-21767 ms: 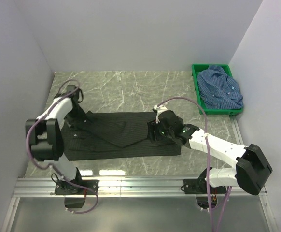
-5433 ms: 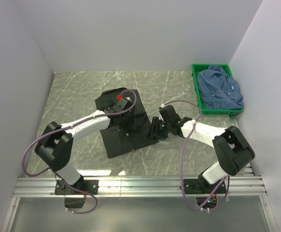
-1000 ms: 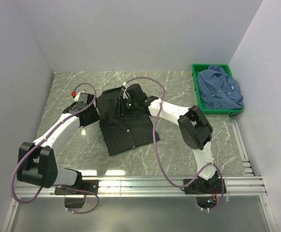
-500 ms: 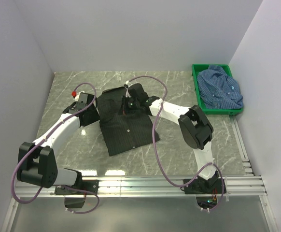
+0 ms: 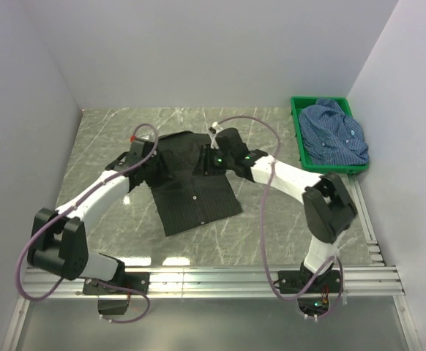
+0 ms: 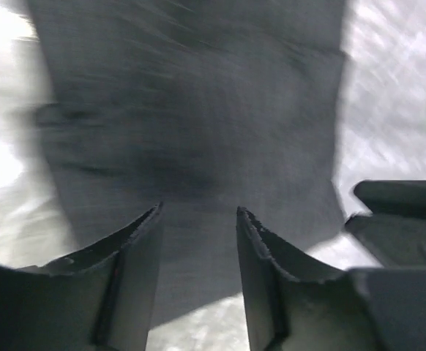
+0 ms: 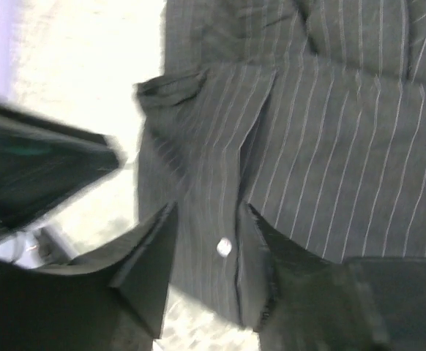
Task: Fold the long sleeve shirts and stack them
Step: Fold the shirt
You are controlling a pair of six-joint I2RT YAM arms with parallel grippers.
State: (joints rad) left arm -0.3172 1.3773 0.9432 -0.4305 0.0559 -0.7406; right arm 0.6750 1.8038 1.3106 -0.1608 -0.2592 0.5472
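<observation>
A grey-green marbled table (image 5: 286, 219) fills a plain pale-walled booth (image 5: 198, 51), with a metal rail (image 5: 213, 278) along its near edge. At the far right a green crate (image 5: 299, 142) holds the crumpled blue shirt (image 5: 335, 135), finely checked. A small red spot (image 5: 135, 136) shows by the left wrist; what it is cannot be told. The black shirt (image 5: 198, 197) lies mid-table, folded to a rough rectangle, its narrower collar end toward the back wall and its near edge slanting. It has fine pale stripes and small white buttons (image 7: 224, 247) down the front. The left claw (image 6: 198, 212) hangs over the collar end's left side, fingers apart, gripping nothing. The right claw (image 7: 207, 212) is just above the button strip, also apart and empty.
</observation>
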